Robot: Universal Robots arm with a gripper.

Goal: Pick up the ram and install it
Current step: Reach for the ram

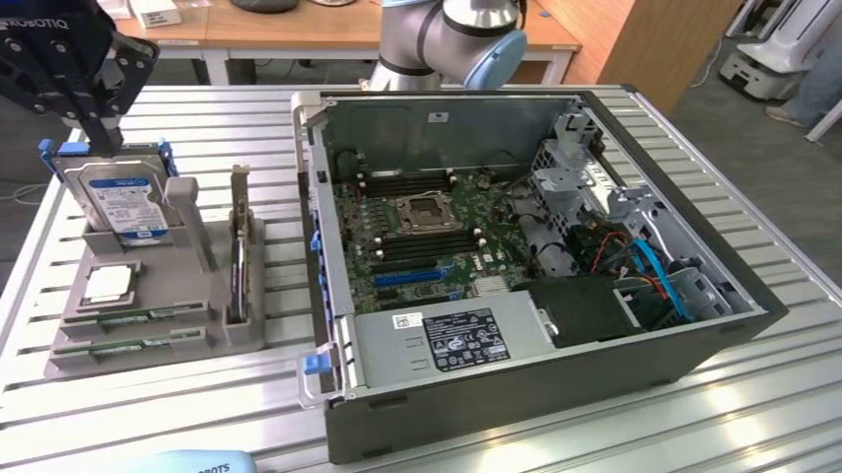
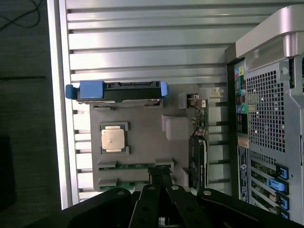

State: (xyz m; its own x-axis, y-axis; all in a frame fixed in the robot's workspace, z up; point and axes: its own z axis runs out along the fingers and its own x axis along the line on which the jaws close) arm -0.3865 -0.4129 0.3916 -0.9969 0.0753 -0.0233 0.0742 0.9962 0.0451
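Two ram sticks, thin green boards, lie side by side in slots at the front of a grey holder (image 1: 197,325): one ram stick (image 1: 132,317) (image 2: 135,166) and a second ram stick (image 1: 125,345) (image 2: 127,183) nearer the edge. My black gripper (image 1: 102,138) (image 2: 159,172) hangs high over the holder's far end, above the hard drive (image 1: 125,202), well apart from both sticks. Its fingers are shut together with nothing between them. The open computer case (image 1: 526,246) lies to the exterior view's right, its motherboard showing dark memory slots (image 1: 421,246) around the processor socket (image 1: 428,212).
On the holder also stand the hard drive (image 2: 121,91) with blue clips, a square silver processor chip (image 1: 108,284) (image 2: 113,138) and an upright expansion card (image 1: 239,256) (image 2: 197,156). The case holds a power supply (image 1: 448,340), cables and a drive cage (image 1: 579,158). The slatted metal table (image 1: 197,128) ends close beside the holder.
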